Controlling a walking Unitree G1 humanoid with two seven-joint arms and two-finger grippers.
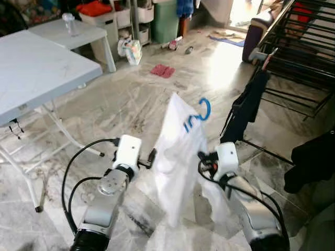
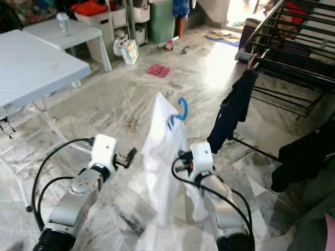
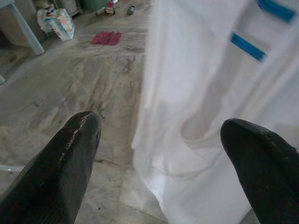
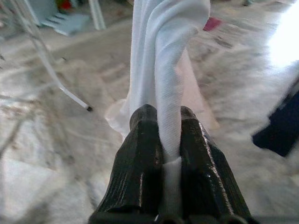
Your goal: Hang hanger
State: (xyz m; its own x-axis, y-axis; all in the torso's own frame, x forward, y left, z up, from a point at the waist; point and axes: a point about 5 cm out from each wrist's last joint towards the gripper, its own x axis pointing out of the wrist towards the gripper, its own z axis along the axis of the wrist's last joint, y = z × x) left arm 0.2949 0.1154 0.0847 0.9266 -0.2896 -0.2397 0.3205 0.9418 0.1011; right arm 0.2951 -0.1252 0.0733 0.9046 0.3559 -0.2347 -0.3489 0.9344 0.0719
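We read no brand, label or writing anywhere; the bag [image 1: 131,50] on the far floor carries print too small to make out.

Right gripper [image 4: 169,140]: we see its two black fingers [image 4: 142,158] pressed together on a fold of the white garment [image 1: 178,157], which runs up between them in the right wrist view. The garment hangs on a blue hanger [image 1: 201,112]; its hook rises just above the cloth, and blue bars show through the fabric in the left wrist view. Garment and hanger are held up in front of us, between the two arms, over the marble floor [image 1: 131,104].

Left gripper [image 1: 152,157]: we see its fingers [image 3: 70,154] spread wide apart, holding nothing. It sits just left of the garment; we cannot tell whether a fingertip touches the cloth.

A black drying rack [image 1: 298,57] stands far right, with a dark garment [image 1: 246,110] hanging from its near edge. A white folding table [image 1: 36,73] stands on the left. A red cloth [image 1: 162,70] lies on the far floor.
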